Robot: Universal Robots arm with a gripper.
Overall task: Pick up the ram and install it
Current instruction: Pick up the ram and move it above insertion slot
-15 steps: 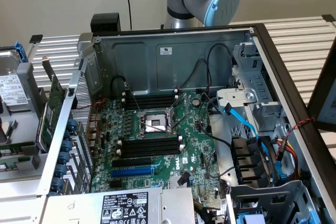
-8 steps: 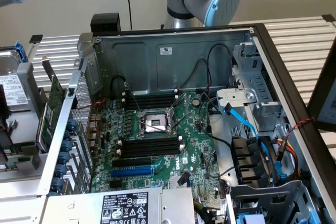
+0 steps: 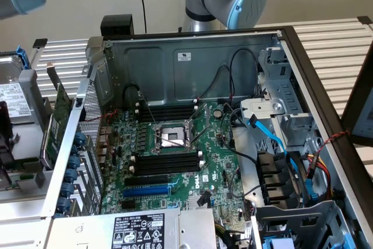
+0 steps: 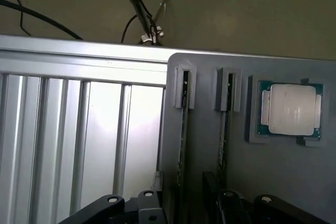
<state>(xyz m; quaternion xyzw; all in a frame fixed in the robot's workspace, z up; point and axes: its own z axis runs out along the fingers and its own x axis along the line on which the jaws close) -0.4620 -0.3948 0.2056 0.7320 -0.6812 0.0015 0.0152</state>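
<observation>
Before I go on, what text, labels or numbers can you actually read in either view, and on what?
Nothing reads clearly.
Power supply label: dense print and symbols, too small.
White sticker on the case wall: too small.
Drive label at the exterior view's left: blurred.
Processor lid, wrist view: no marking legible.

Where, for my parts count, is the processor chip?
Wrist view: the processor chip lies in a pocket of the grey tray beside two narrow slots.
</observation>
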